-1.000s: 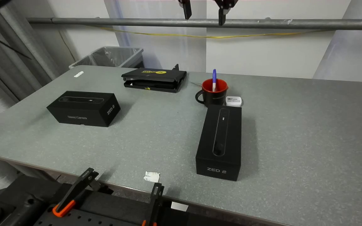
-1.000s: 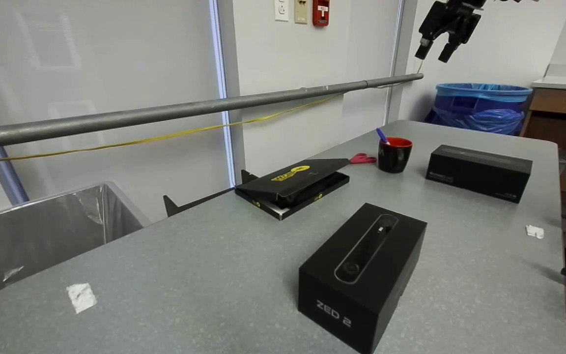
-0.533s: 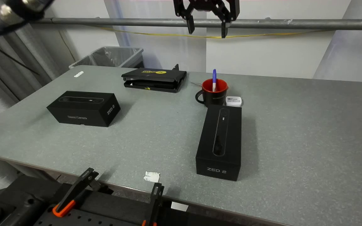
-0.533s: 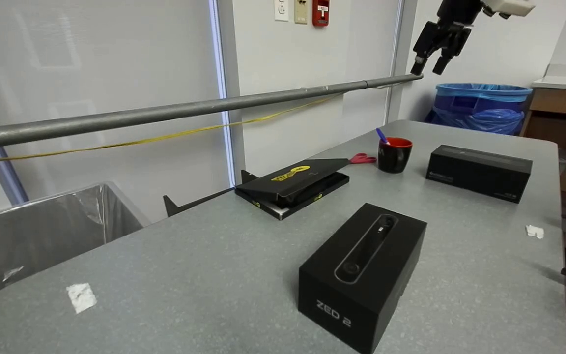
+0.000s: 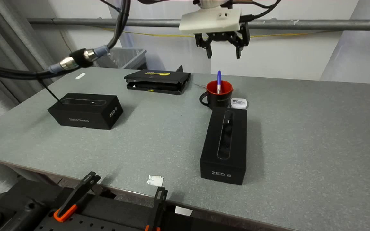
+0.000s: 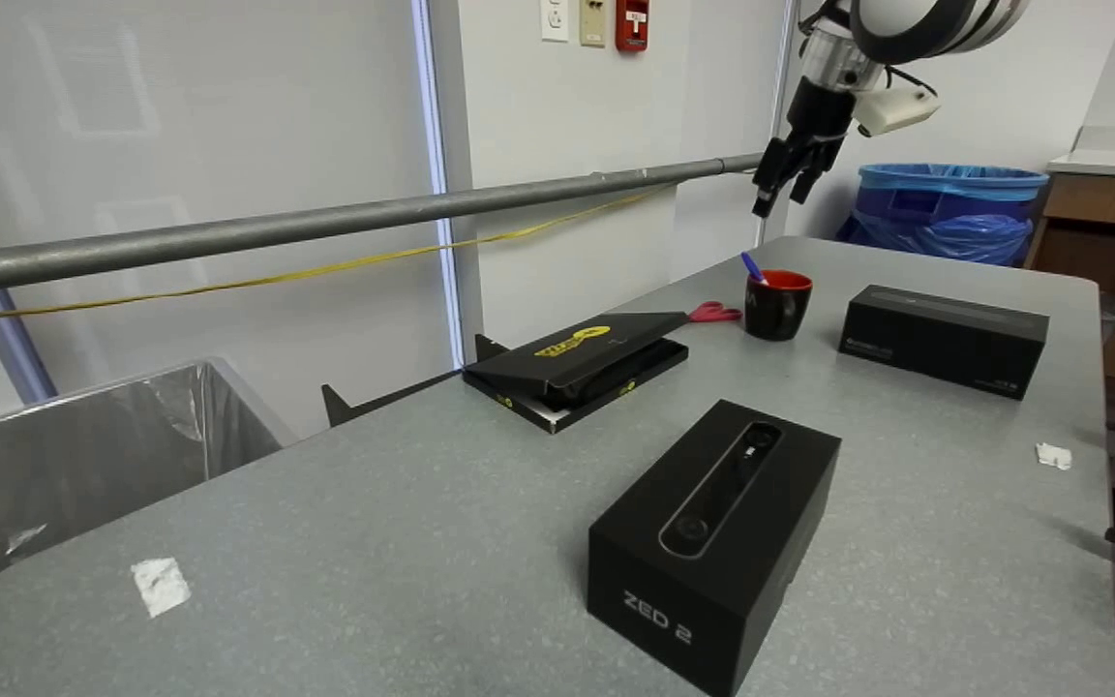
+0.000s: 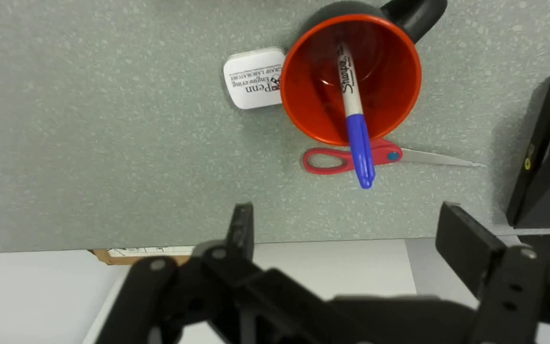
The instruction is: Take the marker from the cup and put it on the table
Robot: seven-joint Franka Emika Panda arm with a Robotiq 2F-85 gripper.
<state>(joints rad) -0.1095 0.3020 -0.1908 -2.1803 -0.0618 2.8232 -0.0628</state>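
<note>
Looking across the grey tabletop, with a long black box on it. Finding the end effector above, spread wide. Seeing the red-lined cup upright, just beside red-handled scissors. Spotting the blue-capped marker leaning in the cup, with its capped end jutting past the rim.

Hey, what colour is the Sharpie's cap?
Blue. The Sharpie's cap shows best in the wrist view.

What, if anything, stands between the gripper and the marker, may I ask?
Nothing visible: the open gripper hangs higher than the marker, which leans in the cup with its blue end sticking out.
</note>
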